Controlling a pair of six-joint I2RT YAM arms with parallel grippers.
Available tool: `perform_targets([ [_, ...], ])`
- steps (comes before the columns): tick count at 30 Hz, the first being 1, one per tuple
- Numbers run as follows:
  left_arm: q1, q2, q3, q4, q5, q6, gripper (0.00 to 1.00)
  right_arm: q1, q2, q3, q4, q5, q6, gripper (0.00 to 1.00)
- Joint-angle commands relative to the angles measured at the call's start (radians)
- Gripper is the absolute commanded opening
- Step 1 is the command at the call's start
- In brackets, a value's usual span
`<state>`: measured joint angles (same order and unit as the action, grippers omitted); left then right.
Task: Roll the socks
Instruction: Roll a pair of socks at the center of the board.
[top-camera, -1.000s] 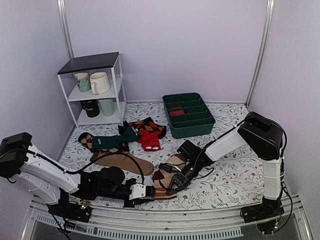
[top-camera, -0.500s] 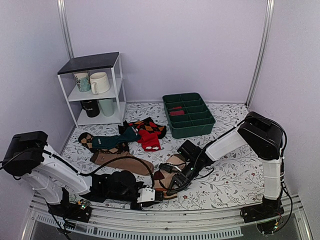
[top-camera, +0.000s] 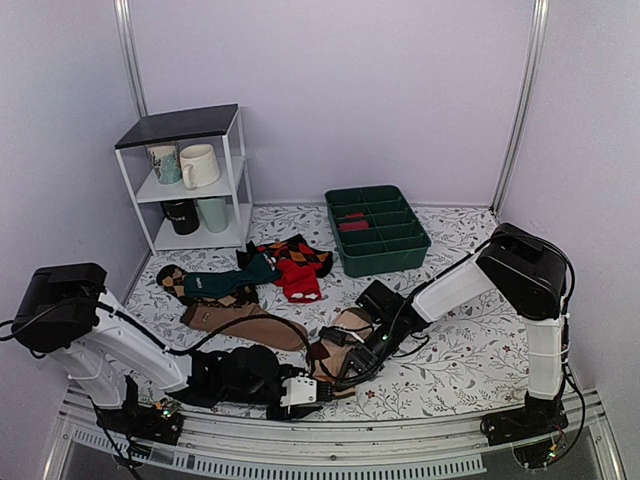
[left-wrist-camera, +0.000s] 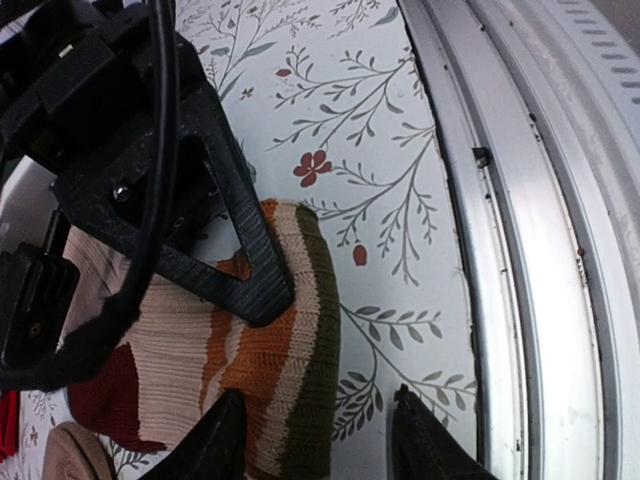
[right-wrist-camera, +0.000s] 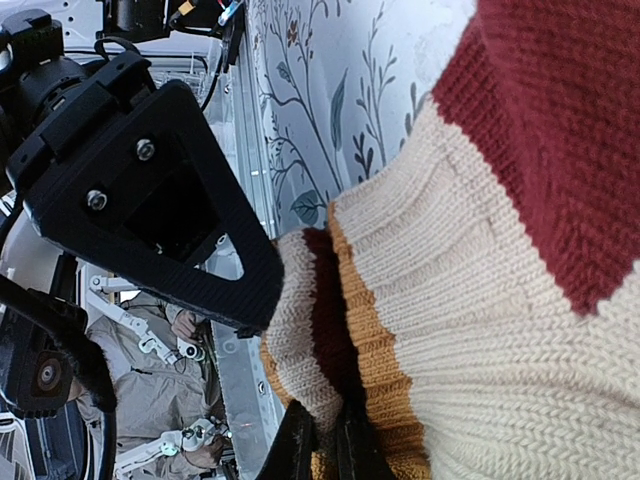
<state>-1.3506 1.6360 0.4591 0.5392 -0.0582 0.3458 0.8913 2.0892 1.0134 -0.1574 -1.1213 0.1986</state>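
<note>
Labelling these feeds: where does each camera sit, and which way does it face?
Top external: high at the near edge, facing the table; left arm, right arm show.
Left wrist: by the near rail, facing the socks; left tool at bottom.
Right wrist: close against the socks; right tool at bottom.
All share the socks.

From above, the left claw (top-camera: 320, 386) and right claw (top-camera: 347, 372) cover much of the socks (top-camera: 350, 322). Each wrist view cuts its own claw's fingers off at the bottom edge, and the socks run out of frame.
</note>
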Motion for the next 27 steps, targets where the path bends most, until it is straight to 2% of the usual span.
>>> perform_targets([
  [1, -0.013, -0.029, -0.014, 0.015, -0.019, -0.005, 0.5, 0.001, 0.087, -0.079, -0.127, 0.23, 0.003, 0.0],
  [5, -0.026, -0.053, -0.03, 0.032, -0.077, -0.002, 0.44, 0.001, 0.088, -0.081, -0.125, 0.23, 0.007, 0.0],
  [10, -0.034, -0.153, -0.12, 0.15, -0.071, 0.019, 0.51, 0.001, 0.085, -0.084, -0.125, 0.227, 0.008, 0.0],
  [19, -0.04, -0.039, -0.047, 0.09, -0.003, 0.015, 0.54, -0.001, 0.086, -0.082, -0.127, 0.229, 0.012, 0.0],
  [27, -0.04, 0.032, -0.005, 0.083, -0.05, 0.008, 0.57, 0.0, 0.088, -0.086, -0.12, 0.224, 0.01, 0.0],
])
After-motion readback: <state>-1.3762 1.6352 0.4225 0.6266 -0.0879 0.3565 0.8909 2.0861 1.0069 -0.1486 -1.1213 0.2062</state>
